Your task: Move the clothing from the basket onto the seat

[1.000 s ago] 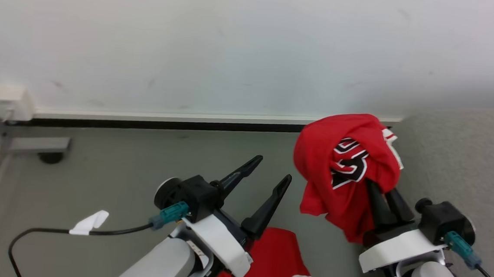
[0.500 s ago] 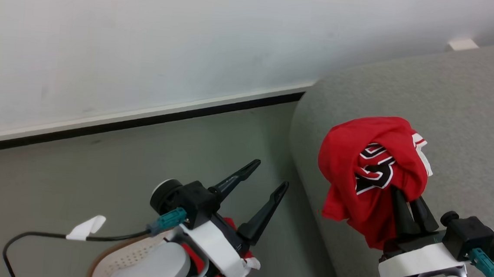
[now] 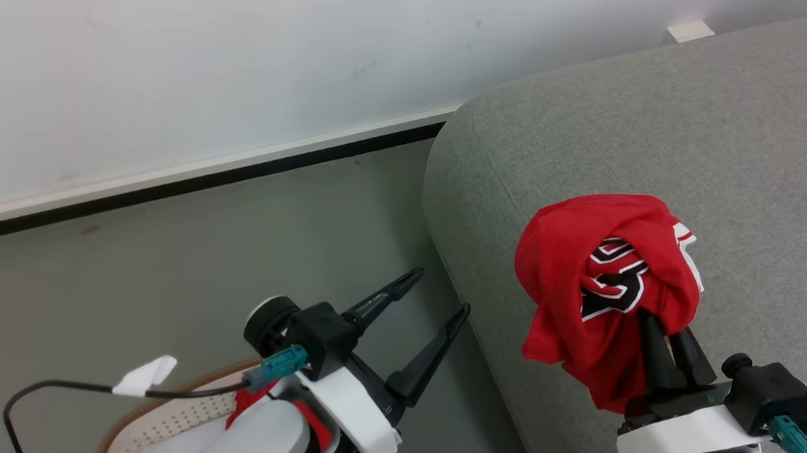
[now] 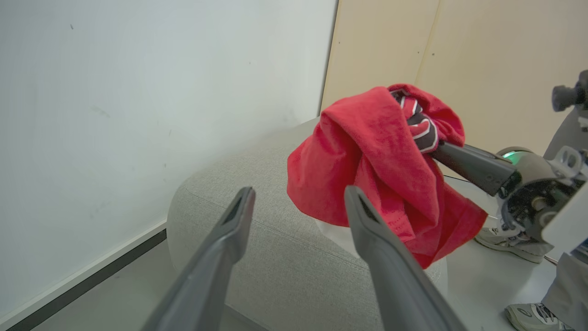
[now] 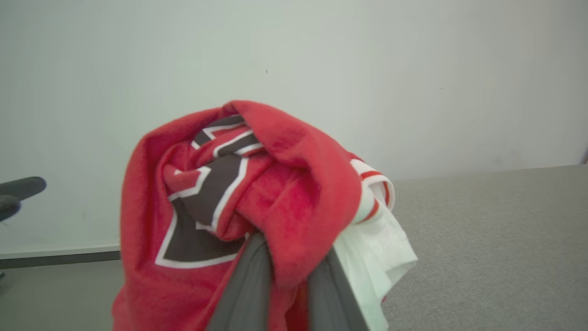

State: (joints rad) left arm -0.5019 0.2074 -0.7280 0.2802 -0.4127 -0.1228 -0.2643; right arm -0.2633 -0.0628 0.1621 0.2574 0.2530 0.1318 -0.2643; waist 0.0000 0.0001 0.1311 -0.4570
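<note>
The grey seat (image 3: pixel 665 145) takes up the right of the head view, and the basket (image 3: pixel 173 416) sits low left on the floor with more red fabric inside. A bunched piece of clothing (image 3: pixel 578 267) hangs above the seat's near edge, pinched by the nearly closed right hand (image 3: pixel 662 330). The left hand (image 3: pixel 441 291) gapes wide and empty. Bare cushion lies ahead and right of the right hand, so that arm is likely best placed.

Bright red garment (image 3: pixel 564 266) is showing soft matt cloth; light grey seat (image 3: pixel 701 134) is presenting coarse woven upholstery; white perforated basket (image 3: pixel 173 420) is appearing smooth plastic.
</note>
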